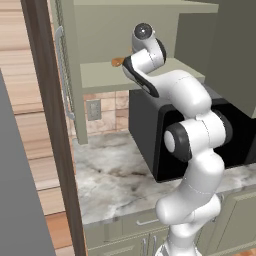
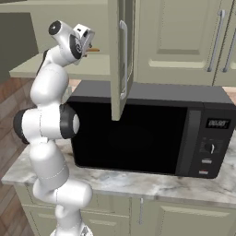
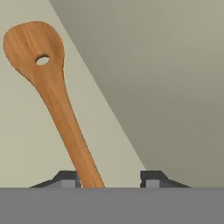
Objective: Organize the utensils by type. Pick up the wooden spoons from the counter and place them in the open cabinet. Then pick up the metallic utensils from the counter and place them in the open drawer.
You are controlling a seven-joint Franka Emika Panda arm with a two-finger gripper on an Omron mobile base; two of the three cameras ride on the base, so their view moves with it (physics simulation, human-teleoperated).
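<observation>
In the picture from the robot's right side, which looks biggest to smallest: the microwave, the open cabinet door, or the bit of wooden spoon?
1. Microwave, largest.
2. Cabinet door, narrower because it is seen almost edge-on.
3. Wooden spoon, only a small orange tip beside the arm.

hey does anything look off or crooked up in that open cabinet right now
Nothing looks damaged or spilled. The orange-tan wooden spoon with a hole in its bowl lies slanted on the pale sage-green cabinet's shelf, its handle against the left fingertip of the partly opened gripper, not centred. The black microwave sits squarely on the marbled counter.
</observation>
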